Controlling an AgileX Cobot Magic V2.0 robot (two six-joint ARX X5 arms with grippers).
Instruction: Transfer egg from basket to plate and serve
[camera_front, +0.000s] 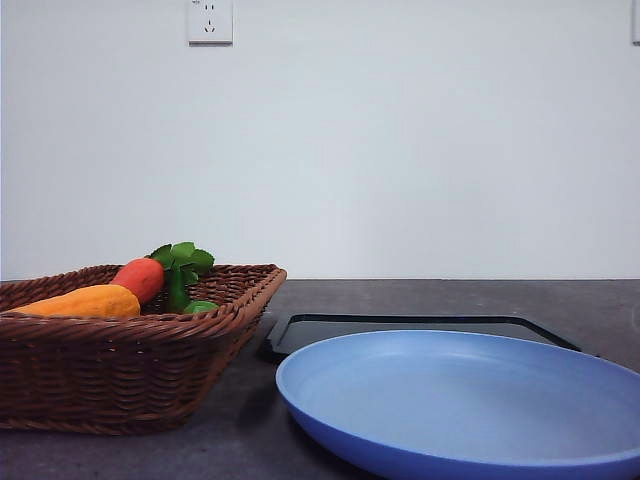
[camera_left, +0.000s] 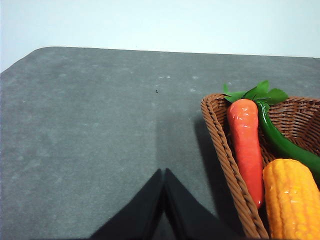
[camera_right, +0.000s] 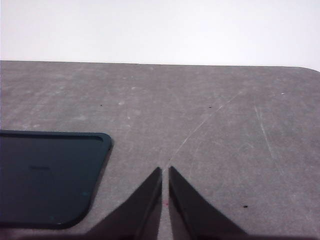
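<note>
The dark-brown wicker basket (camera_front: 120, 370) stands at the left of the table; its corner also shows in the left wrist view (camera_left: 225, 150). The egg is hidden from view. A light-blue round plate (camera_front: 460, 400) lies at the front right, with nothing on it. My left gripper (camera_left: 163, 172) hovers over bare table just beside the basket's corner, its fingers pressed together with nothing between them. My right gripper (camera_right: 165, 170) is shut too, over bare table beside the black tray.
In the basket lie an orange-red toy carrot (camera_left: 246, 145) with green leaves, a yellow corn cob (camera_left: 292, 200) and a green vegetable (camera_left: 285, 145). A flat black tray (camera_front: 420, 330) (camera_right: 47, 175) sits behind the plate. The table is dark grey, against a white wall.
</note>
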